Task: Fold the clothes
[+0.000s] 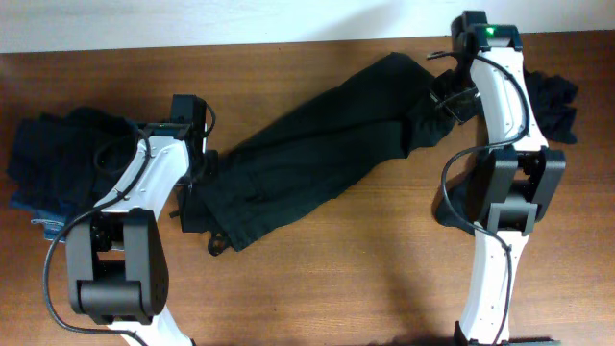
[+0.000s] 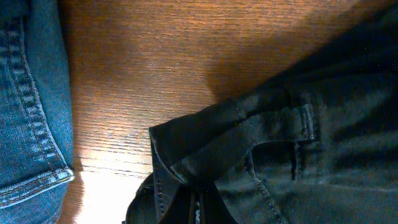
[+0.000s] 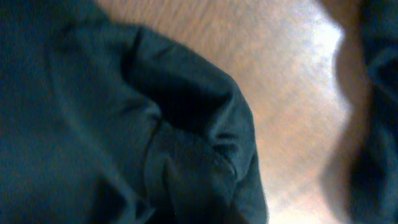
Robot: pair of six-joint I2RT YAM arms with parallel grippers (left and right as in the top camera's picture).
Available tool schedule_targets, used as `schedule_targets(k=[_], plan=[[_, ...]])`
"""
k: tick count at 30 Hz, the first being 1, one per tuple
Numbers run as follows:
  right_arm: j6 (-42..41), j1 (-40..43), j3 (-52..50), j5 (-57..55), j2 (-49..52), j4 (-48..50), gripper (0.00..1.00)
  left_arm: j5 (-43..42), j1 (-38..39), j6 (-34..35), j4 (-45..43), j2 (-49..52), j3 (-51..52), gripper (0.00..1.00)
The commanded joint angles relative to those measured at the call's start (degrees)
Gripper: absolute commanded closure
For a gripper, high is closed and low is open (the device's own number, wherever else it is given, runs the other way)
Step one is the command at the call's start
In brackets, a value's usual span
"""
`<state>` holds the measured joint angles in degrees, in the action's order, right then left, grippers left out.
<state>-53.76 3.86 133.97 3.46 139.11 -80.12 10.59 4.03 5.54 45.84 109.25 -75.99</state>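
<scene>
open table [image 1: 365,279] in front; black garment [image 1: 317,154] bars the middle; left pile [image 1: 58,154] and seemingly right pile [image 1: 553,101] flank it.

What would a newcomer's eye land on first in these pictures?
A long black fabric garment stretches diagonally across the brown wooden table, its ends at the white left arm and right arm. A heap of dark clothes and blue denim jeans sits at the left edge.

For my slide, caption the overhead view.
Black trousers lie diagonally on the table between the left arm and right arm.

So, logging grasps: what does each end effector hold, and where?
Both grip the black trousers: left end effector at the waistband, right end effector at a leg end.
</scene>
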Motion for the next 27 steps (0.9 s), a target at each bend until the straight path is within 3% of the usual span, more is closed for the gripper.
schedule_targets(k=[1, 8, 9, 11, 13, 20, 27], plan=[[-7.91, 0.15, 0.98, 5.51, 2.62, 4.52, 0.96, 1.25, -0.44, -0.92, 0.13, -2.14, -0.66, 1.0], [-7.98, 0.79, 1.16, 11.47, 2.47, 17.11, 0.96, 1.25, -0.46, -0.92, 0.24, -2.14, -0.66, 1.0], [-7.61, 1.11, 1.16, 13.81, 2.49, 19.32, 0.9, 1.25, -0.46, -0.94, 0.22, -2.14, -0.66, 1.0], [-7.3, 1.49, 1.16, 17.9, 2.49, 22.6, 0.54, 1.25, -0.46, -0.92, 0.24, -2.14, -0.66, 1.0], [-6.03, 2.01, 1.16, 20.55, 2.4, 24.13, 0.39, 1.25, -0.44, -0.92, 0.22, -2.14, -0.66, 1.0], [8.39, 5.77, 1.16, 25.86, 0.85, 24.41, 0.44, 1.25, -0.44, -0.94, 0.5, -2.14, -0.66, 1.0], [23.78, 6.23, 1.36, 21.09, -1.16, 12.46, 0.42, 1.25, -0.44, -0.94, 0.5, -2.14, -0.66, 1.0]])
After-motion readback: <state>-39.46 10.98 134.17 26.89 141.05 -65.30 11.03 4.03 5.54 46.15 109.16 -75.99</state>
